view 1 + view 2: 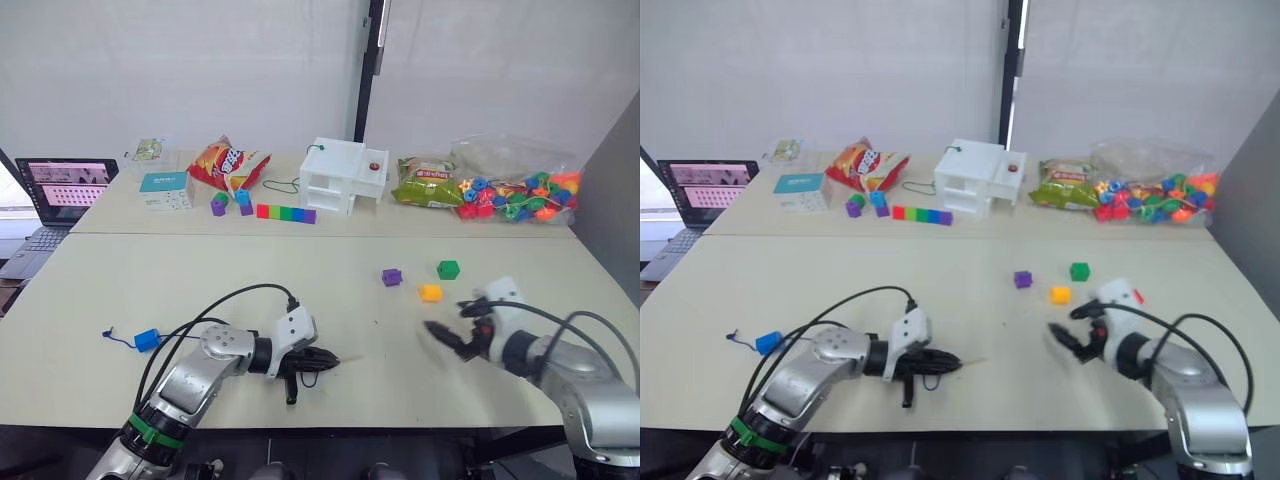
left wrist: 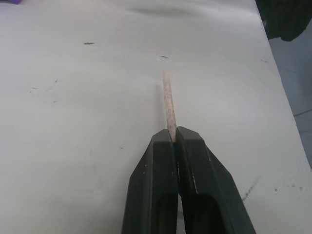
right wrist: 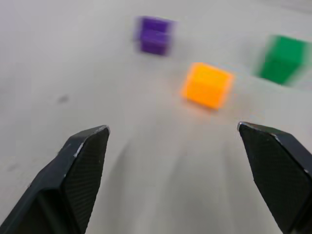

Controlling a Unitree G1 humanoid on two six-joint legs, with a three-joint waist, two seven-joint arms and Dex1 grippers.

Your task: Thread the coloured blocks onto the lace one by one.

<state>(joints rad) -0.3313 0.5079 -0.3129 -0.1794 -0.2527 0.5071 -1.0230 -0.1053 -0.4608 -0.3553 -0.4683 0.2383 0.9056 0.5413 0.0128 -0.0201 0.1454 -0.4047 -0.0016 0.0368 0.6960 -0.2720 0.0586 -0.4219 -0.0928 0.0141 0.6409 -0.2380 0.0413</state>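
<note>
No words, brand names or numbers can be made out: the print on the red snack bag (image 1: 228, 163) at about 11 o'clock, on the teal box (image 1: 164, 183) and on the laptop screen (image 1: 62, 181) is illegible.

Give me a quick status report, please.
Left gripper shut on lace tip. Right gripper open, facing orange block. Nothing between them.
</note>
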